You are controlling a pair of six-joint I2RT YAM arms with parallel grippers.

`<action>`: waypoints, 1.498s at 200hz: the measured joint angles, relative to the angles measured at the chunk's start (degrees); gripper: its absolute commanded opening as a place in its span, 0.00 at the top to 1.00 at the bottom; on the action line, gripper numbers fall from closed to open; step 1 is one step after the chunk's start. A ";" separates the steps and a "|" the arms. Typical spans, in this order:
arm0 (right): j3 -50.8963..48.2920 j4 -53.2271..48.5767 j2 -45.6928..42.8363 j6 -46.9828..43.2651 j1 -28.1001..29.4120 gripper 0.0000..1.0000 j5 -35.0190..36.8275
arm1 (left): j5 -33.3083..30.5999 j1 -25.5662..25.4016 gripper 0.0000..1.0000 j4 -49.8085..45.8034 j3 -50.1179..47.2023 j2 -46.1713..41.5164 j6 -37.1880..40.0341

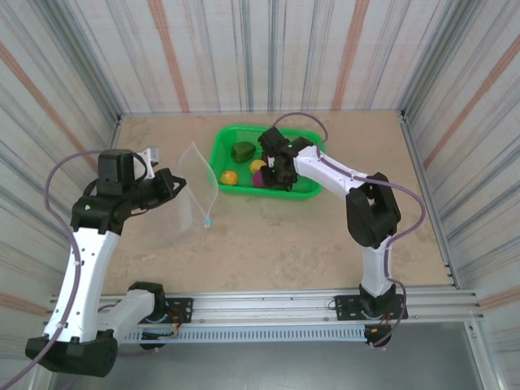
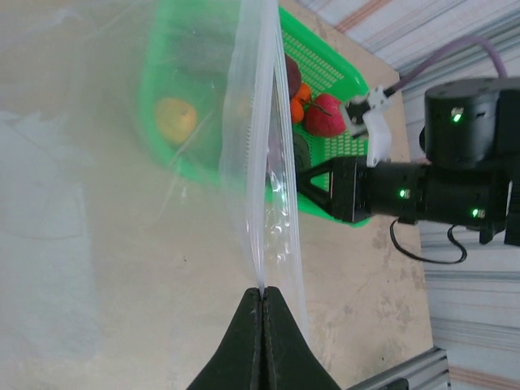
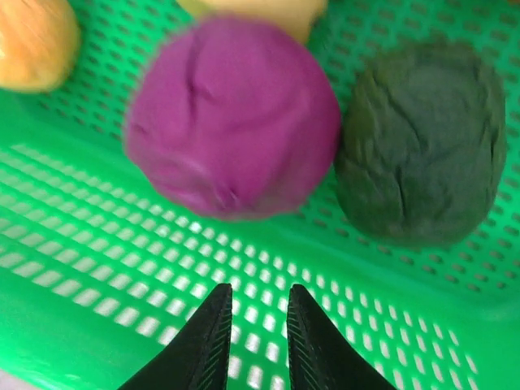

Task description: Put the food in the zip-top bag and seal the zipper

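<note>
Green mesh basket (image 1: 302,192) sits at the far middle of the table (image 1: 284,244), and the food lies inside it. From above, 4 pieces show: a dark green piece (image 1: 242,151) towards the basket's far left, a yellow piece (image 1: 258,166) nearer the middle, an orange piece (image 1: 230,177) at the near left corner, and a purple piece (image 1: 260,180) just beside the right gripper (image 1: 276,175).

The right wrist view has the right gripper's fingers (image 3: 213,345) low over the basket floor, nearly together with a slim gap between them and nothing in their grasp. The purple piece (image 3: 231,118) lies just ahead of the tips, apart from them, with the dark green piece (image 3: 422,142) touching its right side and the orange piece (image 3: 32,45) off to the left.

The zip-top bag (image 1: 200,183) stands on edge to the left of the basket, off the table. The left gripper (image 1: 175,185) is clenched on the bag's edge; in the left wrist view its 2 fingers (image 2: 244,341) press flat together with the clear film (image 2: 260,162) pinched between them. Past the bag, that view shows a pink-red strawberry (image 2: 323,116), a small orange piece (image 2: 298,110) and a maroon piece (image 2: 291,77) in the basket. No food is in the bag.
</note>
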 measured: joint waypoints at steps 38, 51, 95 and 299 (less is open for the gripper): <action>-12.07 1.86 -7.04 0.44 -0.17 0.77 0.04 | -0.57 0.02 1.00 0.22 0.09 0.52 0.07; -16.39 2.14 -10.25 1.11 -0.61 0.78 0.15 | -0.55 0.02 1.00 0.24 0.11 0.83 0.07; -29.66 4.26 -22.73 4.98 -5.99 0.84 1.49 | -0.44 0.02 1.00 0.70 0.42 1.99 0.02; -34.86 7.54 -40.15 7.08 -17.81 0.38 11.78 | 3.54 -13.64 1.00 6.01 2.16 10.21 1.44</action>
